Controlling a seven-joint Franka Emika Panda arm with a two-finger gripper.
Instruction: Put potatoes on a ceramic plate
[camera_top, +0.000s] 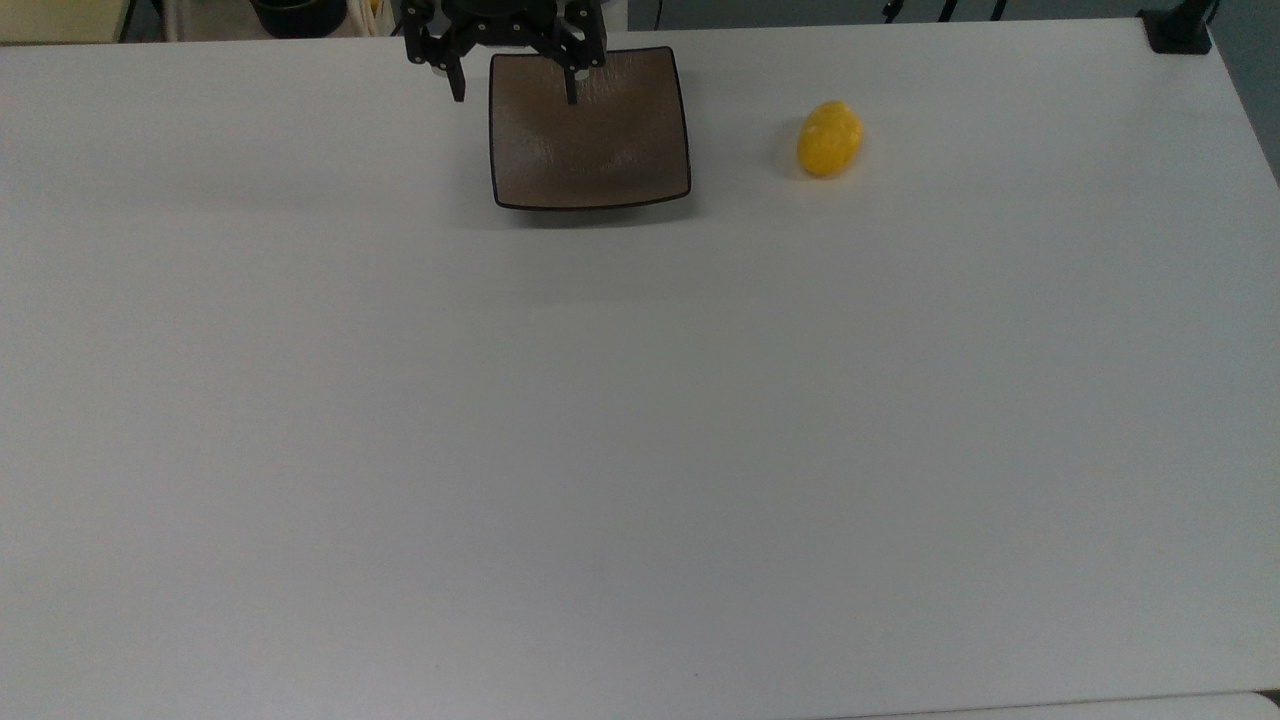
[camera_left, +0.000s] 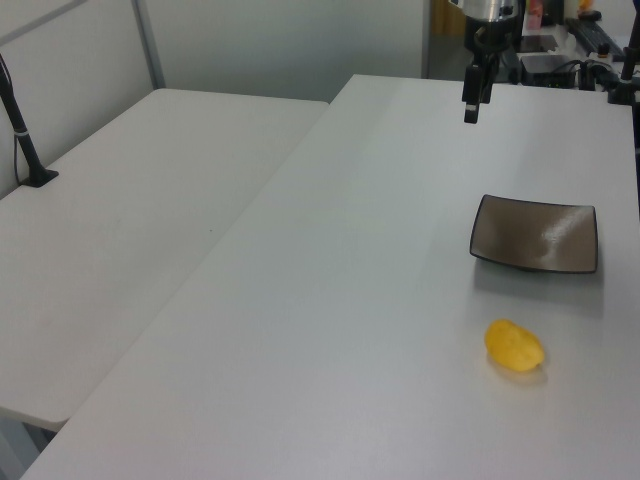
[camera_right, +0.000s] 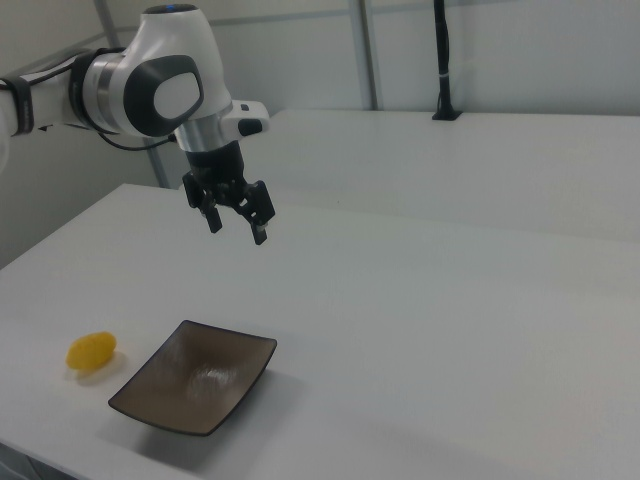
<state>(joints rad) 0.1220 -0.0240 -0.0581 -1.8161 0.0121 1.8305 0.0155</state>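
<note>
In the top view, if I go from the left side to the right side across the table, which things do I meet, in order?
Black two-finger gripper, open, above the far edge of the square brown ceramic plate → small bright yellow oval potato lying on the white table.

Bright yellow potato, plain and unpatterned. Glossy brown ceramic plate edged by a thin dark rim, perhaps faintly mottled. Black gripper on a white arm with dark grey joint caps. Pale grey-white table, unmarked.
</note>
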